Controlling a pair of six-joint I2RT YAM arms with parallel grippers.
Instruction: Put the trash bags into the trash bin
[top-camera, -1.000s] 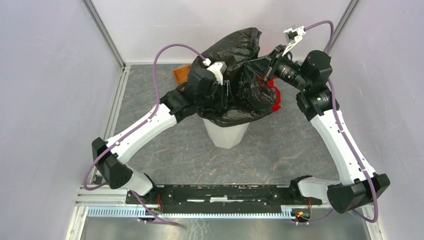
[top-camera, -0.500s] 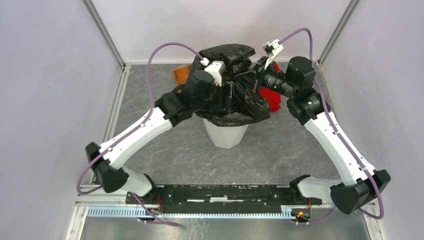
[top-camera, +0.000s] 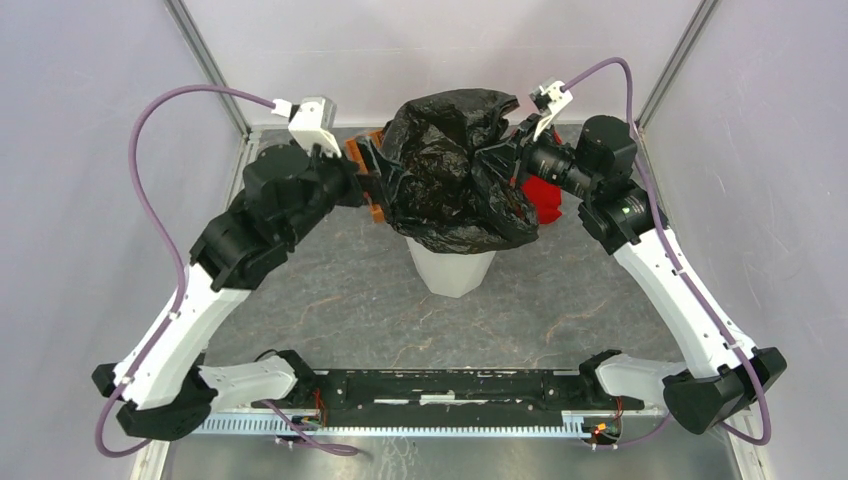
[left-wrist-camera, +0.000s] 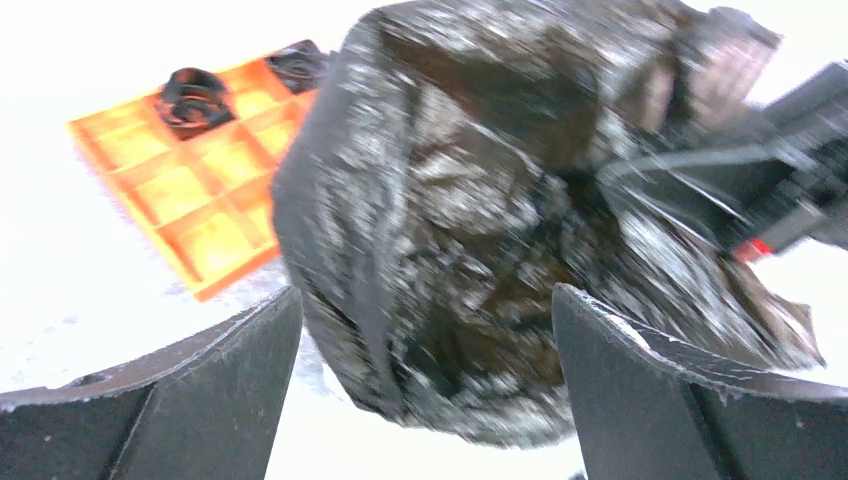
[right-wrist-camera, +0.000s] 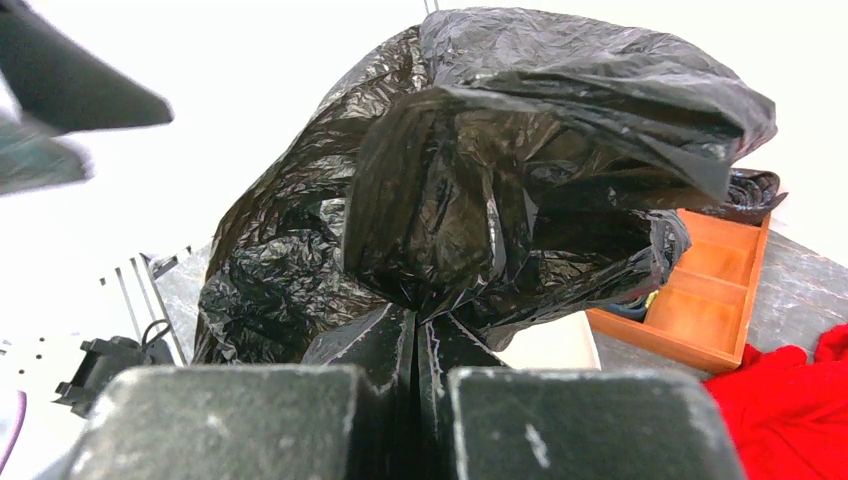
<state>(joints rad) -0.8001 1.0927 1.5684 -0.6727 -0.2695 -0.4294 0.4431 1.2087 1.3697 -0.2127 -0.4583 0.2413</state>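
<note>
A glossy black trash bag (top-camera: 455, 180) lies crumpled over the top of the white trash bin (top-camera: 452, 268), hiding its rim. My left gripper (top-camera: 388, 180) is open beside the bag's left flank, and nothing sits between its fingers. In the left wrist view the bag (left-wrist-camera: 520, 200) is blurred, just beyond the wide-apart left gripper (left-wrist-camera: 425, 295). From the right, my right gripper (top-camera: 506, 165) is shut on a fold of the bag. In the right wrist view the right gripper (right-wrist-camera: 415, 318) pinches black plastic (right-wrist-camera: 500, 150) above a strip of white bin (right-wrist-camera: 550, 345).
An orange-brown compartment tray (top-camera: 366, 160) lies behind the left gripper and shows in both wrist views (left-wrist-camera: 200, 190) (right-wrist-camera: 710, 300). Beside the bin, under the right wrist, lies a red cloth (top-camera: 545, 198) (right-wrist-camera: 790, 410). Metal frame posts and pale walls enclose the table.
My left gripper has opened, let go of the bag and swung back to the left, off the bin's top. The right gripper stays shut on the bag, which has sunk lower.
</note>
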